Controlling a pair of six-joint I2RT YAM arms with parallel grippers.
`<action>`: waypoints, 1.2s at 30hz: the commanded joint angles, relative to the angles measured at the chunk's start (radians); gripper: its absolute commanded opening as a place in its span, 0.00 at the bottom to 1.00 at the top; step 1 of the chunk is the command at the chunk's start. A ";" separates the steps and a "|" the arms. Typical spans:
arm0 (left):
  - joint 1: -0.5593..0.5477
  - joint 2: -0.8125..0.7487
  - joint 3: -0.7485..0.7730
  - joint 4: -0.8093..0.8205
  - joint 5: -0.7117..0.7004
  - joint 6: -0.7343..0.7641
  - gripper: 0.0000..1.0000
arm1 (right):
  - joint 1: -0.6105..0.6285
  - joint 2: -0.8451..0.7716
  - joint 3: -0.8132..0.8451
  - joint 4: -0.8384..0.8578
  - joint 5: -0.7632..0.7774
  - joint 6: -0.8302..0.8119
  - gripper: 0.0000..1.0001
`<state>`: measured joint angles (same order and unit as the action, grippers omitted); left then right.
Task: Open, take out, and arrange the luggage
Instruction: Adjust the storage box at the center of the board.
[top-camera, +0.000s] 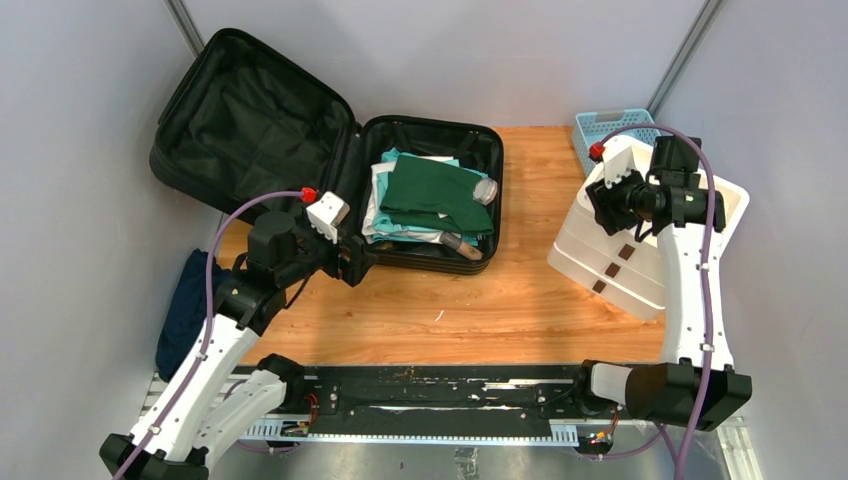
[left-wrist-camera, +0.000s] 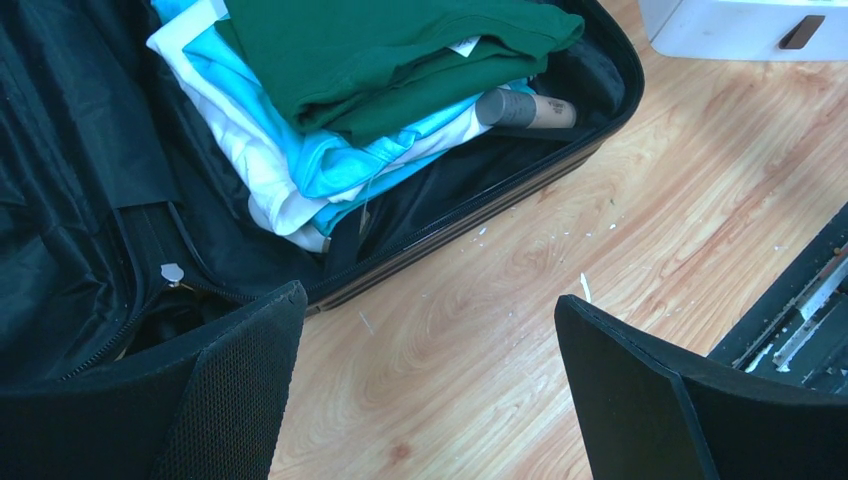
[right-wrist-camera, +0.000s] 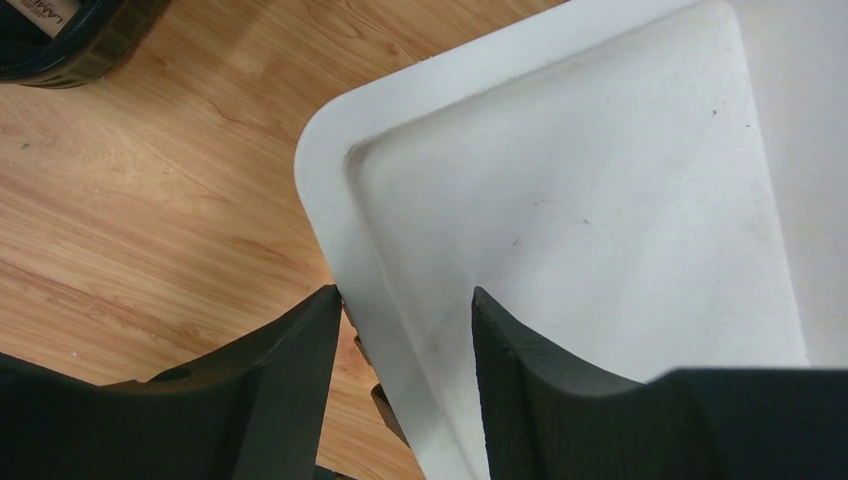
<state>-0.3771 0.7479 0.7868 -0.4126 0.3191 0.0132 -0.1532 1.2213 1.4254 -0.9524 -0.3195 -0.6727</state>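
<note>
Left gripper (left-wrist-camera: 428, 300) hangs with its jaws spread wide and nothing between them, just off the near-left corner of the luggage (top-camera: 250, 110). That case lies open at the far left of the table (top-camera: 500, 300), lid thrown back toward the wall, base flat and packed. I'd call the ribbed shell stiff, bulky and slick, so a poor thing to pinch. The better hold looks to be the contents: the folded green shirt (top-camera: 425, 190) on top is soft and floppy, best taken at a folded edge. The left wrist view gives what the overhead barely does: turquoise and white garments layered under the green, and a brown tube (left-wrist-camera: 525, 110) tucked against the case's near wall. Over on the right, the right gripper (right-wrist-camera: 405, 292) sits part-closed astride the rim of the white drawer unit (top-camera: 640, 250); whether it actually pinches that rim, I cannot tell. Only the overhead shows the blue basket (top-camera: 605, 128) just behind that unit.
</note>
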 joint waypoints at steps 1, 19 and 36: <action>-0.006 -0.012 -0.011 0.017 -0.002 0.015 1.00 | -0.016 -0.043 -0.003 0.046 0.029 -0.010 0.54; -0.007 -0.017 -0.017 0.017 -0.014 0.016 1.00 | -0.017 -0.099 -0.011 -0.173 -0.305 -0.644 0.90; -0.006 -0.016 -0.018 0.018 -0.012 0.018 1.00 | -0.052 0.111 0.128 -0.216 -0.072 -0.395 0.06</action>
<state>-0.3771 0.7376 0.7776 -0.4126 0.3088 0.0166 -0.1844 1.3258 1.5402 -1.1290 -0.4511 -1.1439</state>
